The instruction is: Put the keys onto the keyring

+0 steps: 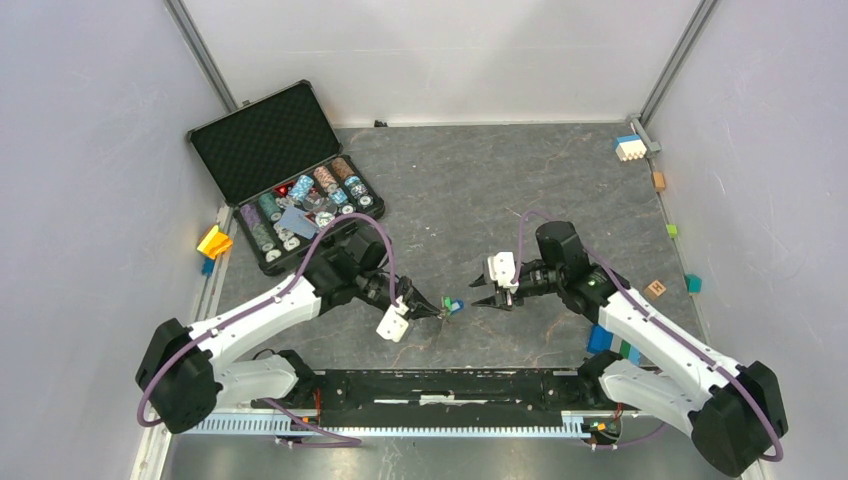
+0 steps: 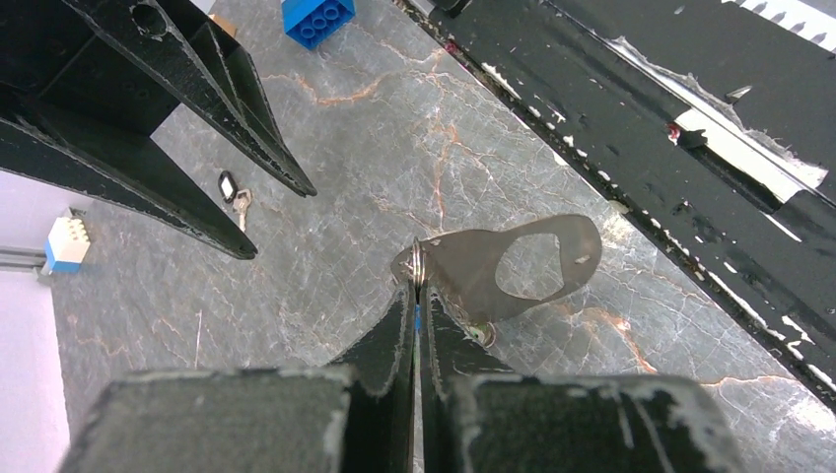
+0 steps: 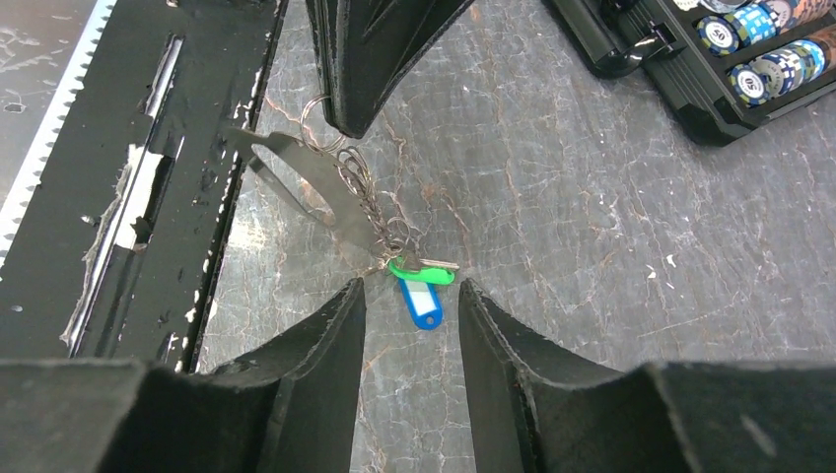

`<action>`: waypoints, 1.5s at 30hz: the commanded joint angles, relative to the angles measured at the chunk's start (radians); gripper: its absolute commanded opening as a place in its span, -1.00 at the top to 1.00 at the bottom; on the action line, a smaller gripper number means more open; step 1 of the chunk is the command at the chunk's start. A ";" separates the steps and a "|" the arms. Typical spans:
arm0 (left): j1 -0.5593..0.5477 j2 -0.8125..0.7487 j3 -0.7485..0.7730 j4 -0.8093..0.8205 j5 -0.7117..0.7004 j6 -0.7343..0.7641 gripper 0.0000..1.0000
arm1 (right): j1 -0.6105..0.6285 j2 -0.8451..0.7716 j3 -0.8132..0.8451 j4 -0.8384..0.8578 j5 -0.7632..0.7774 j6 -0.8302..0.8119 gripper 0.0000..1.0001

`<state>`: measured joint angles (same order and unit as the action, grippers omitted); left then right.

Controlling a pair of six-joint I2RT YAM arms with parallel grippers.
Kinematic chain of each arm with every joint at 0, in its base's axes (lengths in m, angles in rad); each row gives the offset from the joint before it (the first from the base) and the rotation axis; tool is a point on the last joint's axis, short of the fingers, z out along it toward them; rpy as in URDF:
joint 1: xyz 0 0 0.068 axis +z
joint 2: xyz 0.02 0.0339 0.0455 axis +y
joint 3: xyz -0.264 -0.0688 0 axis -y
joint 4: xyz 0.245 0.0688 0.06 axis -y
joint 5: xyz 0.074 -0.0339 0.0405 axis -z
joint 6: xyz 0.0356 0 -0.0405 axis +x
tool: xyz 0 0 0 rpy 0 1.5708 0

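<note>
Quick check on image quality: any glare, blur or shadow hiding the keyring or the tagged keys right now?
Left wrist: the keyring's flat grey metal plate is sharp with no glare; the black-tagged key is small but clear. Right wrist: green-tagged key and blue-tagged key crisp, evenly lit. Top external: soft shadows, keys too tiny to resolve.

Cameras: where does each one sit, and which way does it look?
Top view: high behind the arms, looking down at the table; shows the left arm and right arm.
Left wrist: on the left arm, looking along its shut jaws, which pinch the keyring, toward the right arm's jaws.
Right wrist: on the right arm, looking past its open jaws at the green tag and blue tag.
Shared: both wrist views show the keyring and the other arm's jaws.
</note>
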<state>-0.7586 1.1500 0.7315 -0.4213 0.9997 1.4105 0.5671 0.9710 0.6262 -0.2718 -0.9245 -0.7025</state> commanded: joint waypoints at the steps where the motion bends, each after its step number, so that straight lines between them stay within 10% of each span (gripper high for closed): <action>1: 0.007 -0.022 -0.003 -0.004 0.002 0.068 0.96 | -0.003 0.011 0.027 0.006 -0.020 -0.011 0.11; 17: 0.036 0.056 0.044 0.138 0.096 -0.263 0.95 | 0.023 0.076 0.093 -0.016 -0.038 0.003 0.14; 45: 0.036 0.114 0.081 0.510 -0.128 -0.966 0.96 | 0.038 0.137 0.227 -0.057 0.037 -0.008 0.38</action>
<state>-0.7277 1.2507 0.8104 -0.0719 0.9051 0.6041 0.6022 1.1065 0.8116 -0.3321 -0.9291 -0.7048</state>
